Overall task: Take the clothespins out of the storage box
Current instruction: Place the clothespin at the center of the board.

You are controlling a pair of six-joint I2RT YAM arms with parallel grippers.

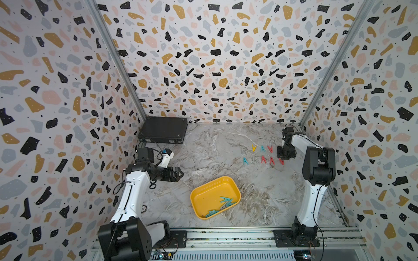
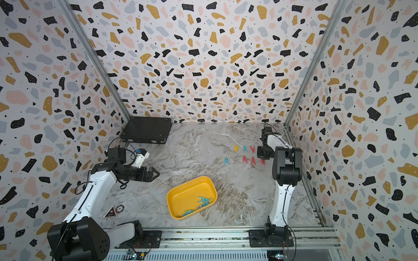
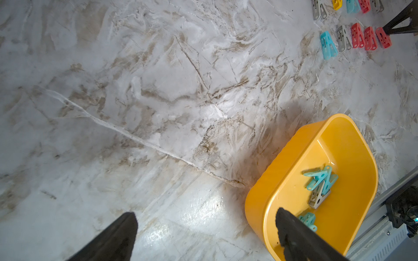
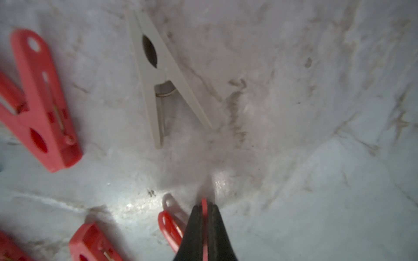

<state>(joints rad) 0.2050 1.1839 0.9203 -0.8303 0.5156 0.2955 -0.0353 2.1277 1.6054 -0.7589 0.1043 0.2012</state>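
Your right gripper (image 4: 204, 209) has its fingers pressed together on a red clothespin (image 4: 169, 222), pinching one thin edge of it low over the marble table (image 1: 214, 144); whether it touches the surface you cannot tell. That spot is well beyond the storage box (image 1: 203, 197), on its far side and off toward the right arm. It is at the end of the nearer of two rows of clothespins (image 1: 263, 156) laid out there. In both top views the nearer row shows a teal peg (image 1: 245, 161), then a red peg (image 1: 263, 159), a second red peg (image 1: 272, 161) and the pinched one. The row farther from the box shows a yellow peg (image 1: 254, 148), a second teal peg (image 1: 262, 148) and a third red peg (image 1: 269, 149). The left wrist view adds grey ones in both rows, with one grey peg (image 3: 343, 37) just beside the teal one in the nearer row. Inside the box, a teal pair (image 3: 321, 178) lies tangled across a grey clothespin (image 3: 317, 198) by the wall facing the right arm. Another teal clothespin (image 3: 307, 220) sits by the box's near wall, partly hidden by one of the left fingers (image 3: 294, 237). Your left gripper (image 1: 178, 174) hangs with its fingers spread wide and nothing between them, apart from the box, off its far corner on the left arm's side. A flat black case (image 1: 162, 132) lies well beyond the box, toward the back left.
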